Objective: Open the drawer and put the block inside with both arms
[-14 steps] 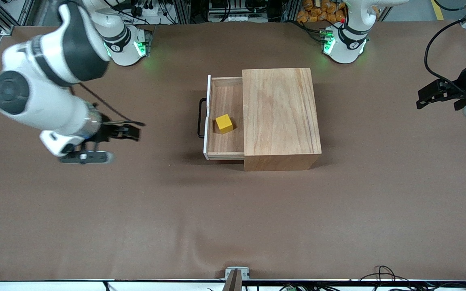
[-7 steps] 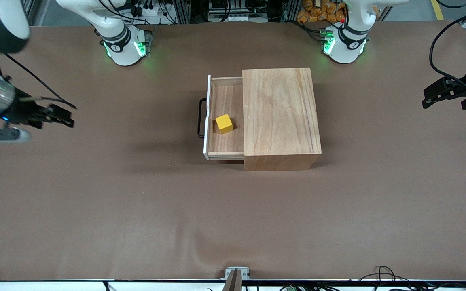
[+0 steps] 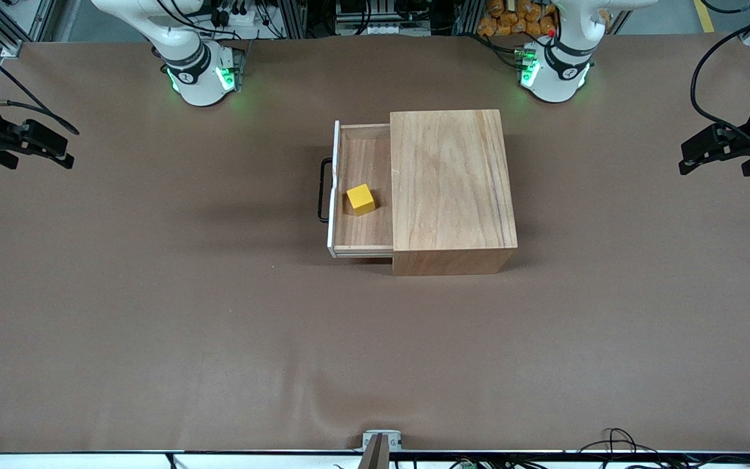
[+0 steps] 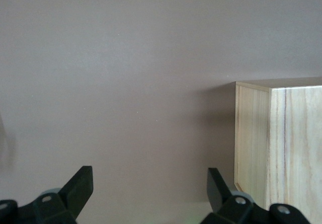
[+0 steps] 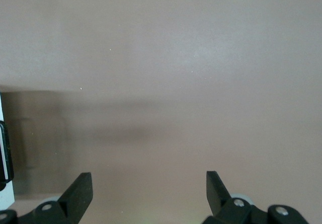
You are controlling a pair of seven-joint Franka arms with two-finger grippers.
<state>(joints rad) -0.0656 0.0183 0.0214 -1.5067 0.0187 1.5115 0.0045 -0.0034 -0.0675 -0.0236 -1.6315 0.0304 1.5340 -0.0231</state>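
The drawer (image 3: pixel 363 156) is pulled out of the large light-wood box (image 3: pixel 450 182) toward the right arm's end of the table, with its white front panel (image 3: pixel 333 189) and black wire handle (image 3: pixel 323 190). The yellow block (image 3: pixel 361 199) sits inside the drawer. My right gripper (image 3: pixel 56 151) is open and empty over the table's edge at the right arm's end; it also shows in the right wrist view (image 5: pixel 149 191). My left gripper (image 3: pixel 691 155) is open and empty over the left arm's end; it also shows in the left wrist view (image 4: pixel 150 189), where the box (image 4: pixel 279 148) is seen.
The brown table cover (image 3: pixel 375 352) lies bare around the box. The two green-lit arm bases (image 3: pixel 200 78) (image 3: pixel 554 75) stand along the table's edge farthest from the front camera. Cables (image 3: pixel 616 443) hang at the near edge.
My right arm has swung away from the drawer to the table's edge at its own end and risen. My left gripper has stayed still. Drawer and block have not moved.
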